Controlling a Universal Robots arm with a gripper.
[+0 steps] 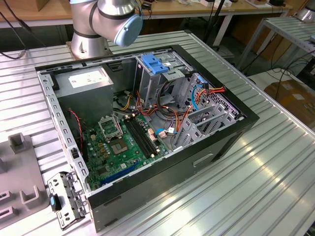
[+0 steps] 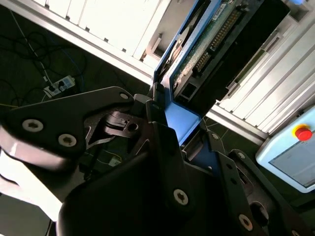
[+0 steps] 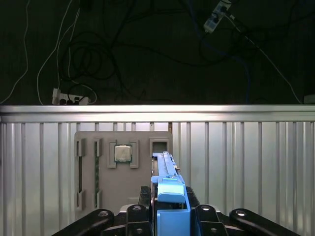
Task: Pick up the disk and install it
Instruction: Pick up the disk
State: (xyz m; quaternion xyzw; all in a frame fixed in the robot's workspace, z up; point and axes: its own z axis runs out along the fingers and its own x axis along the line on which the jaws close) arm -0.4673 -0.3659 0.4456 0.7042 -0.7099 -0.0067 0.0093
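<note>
In both wrist views my gripper (image 3: 170, 209) is shut on the disk (image 3: 166, 172). In the first wrist view the disk shows edge-on, its blue rail (image 3: 170, 189) between the black fingers (image 3: 140, 214), above a grey fixture tray (image 3: 88, 167) on the ribbed table. In the second wrist view the gripper (image 2: 172, 118) clamps the disk (image 2: 206, 44), whose green circuit-board side and blue rail (image 2: 179, 120) face the camera. The open computer case (image 1: 236, 105) lies on the table in the exterior view, with the arm's base (image 1: 91, 37) behind it.
Inside the case are a green motherboard (image 1: 123, 142), a grey power-supply box (image 1: 86, 86), a metal cage topped by a blue bracket (image 1: 155, 64) and loose cables (image 1: 170, 110). A processor chip (image 3: 123, 153) sits in the grey tray. A pendant with a red button (image 2: 302, 132) is nearby.
</note>
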